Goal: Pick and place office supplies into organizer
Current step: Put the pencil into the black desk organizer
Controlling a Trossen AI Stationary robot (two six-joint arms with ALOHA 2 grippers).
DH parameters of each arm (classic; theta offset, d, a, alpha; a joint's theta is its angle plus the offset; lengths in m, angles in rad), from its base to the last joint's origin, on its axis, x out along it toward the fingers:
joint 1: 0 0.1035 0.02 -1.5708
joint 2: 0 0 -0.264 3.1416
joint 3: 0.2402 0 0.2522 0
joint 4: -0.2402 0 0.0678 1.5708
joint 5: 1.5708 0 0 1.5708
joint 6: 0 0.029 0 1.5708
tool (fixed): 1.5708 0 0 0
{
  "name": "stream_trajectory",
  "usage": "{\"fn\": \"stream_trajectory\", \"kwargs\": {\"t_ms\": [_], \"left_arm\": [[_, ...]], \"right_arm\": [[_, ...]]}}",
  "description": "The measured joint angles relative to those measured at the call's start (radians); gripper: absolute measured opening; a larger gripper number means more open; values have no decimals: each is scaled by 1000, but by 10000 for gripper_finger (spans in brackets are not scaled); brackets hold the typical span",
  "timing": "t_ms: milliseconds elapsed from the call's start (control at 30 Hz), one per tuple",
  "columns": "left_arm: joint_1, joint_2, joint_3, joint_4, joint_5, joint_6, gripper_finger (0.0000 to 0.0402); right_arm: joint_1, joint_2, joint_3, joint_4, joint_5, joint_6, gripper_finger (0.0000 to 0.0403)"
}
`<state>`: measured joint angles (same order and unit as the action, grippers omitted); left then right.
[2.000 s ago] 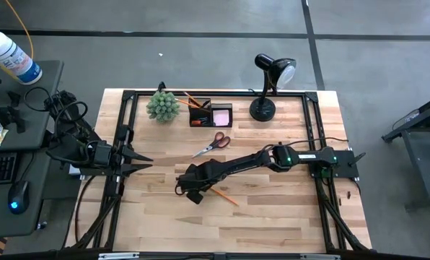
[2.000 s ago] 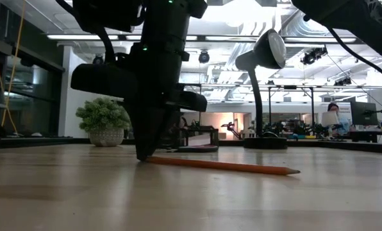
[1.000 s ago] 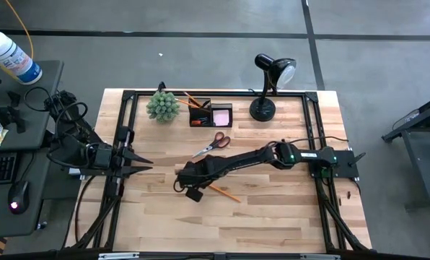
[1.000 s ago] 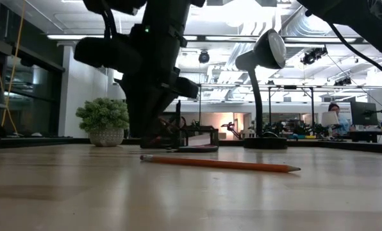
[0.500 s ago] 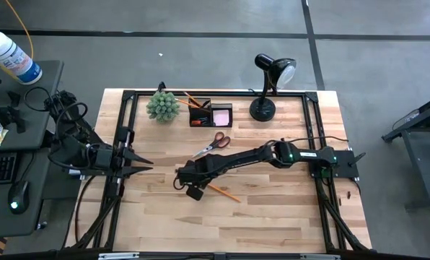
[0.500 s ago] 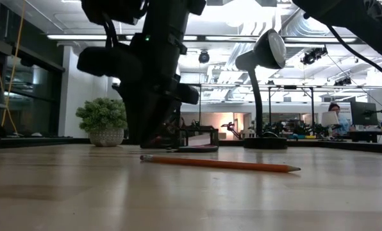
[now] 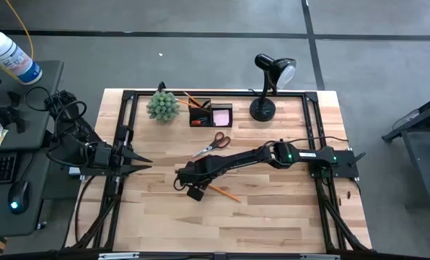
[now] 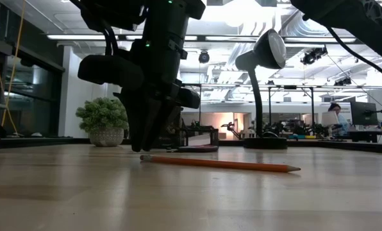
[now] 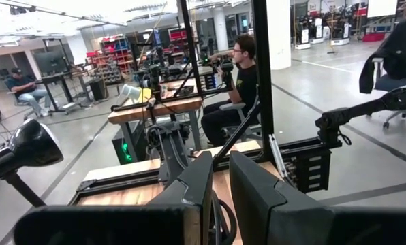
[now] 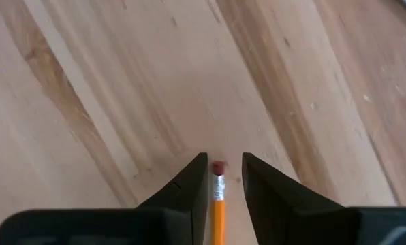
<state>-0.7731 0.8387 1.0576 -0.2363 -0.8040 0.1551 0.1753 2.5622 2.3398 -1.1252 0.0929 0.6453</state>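
I am lowering my right fingers, slightly parted, astride the eraser end of the pencil, because it is lying flat on the desk and leaving little to pinch. My left fingers are waiting, nearly closed, at the desk's left edge.

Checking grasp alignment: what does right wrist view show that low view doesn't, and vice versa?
Right wrist only: the pencil's eraser end sits in the gap between the right gripper's open fingers, over bare table.
Low only: the whole pencil lying flat, plus the plant and desk lamp behind.
Both: gripper poised at the pencil's eraser end, pencil not lifted.
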Motion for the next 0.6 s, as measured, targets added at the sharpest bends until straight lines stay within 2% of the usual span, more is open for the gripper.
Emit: {"fn": "stream_trajectory", "kwargs": {"t_ms": [467,600], "left_arm": [[0,0,0,-3,0,1,42],[0,0,0,-5,0,1,42]], "right_arm": [[9,26,1,11,-20,7,81],[9,26,0,10,-21,8,57]]}}
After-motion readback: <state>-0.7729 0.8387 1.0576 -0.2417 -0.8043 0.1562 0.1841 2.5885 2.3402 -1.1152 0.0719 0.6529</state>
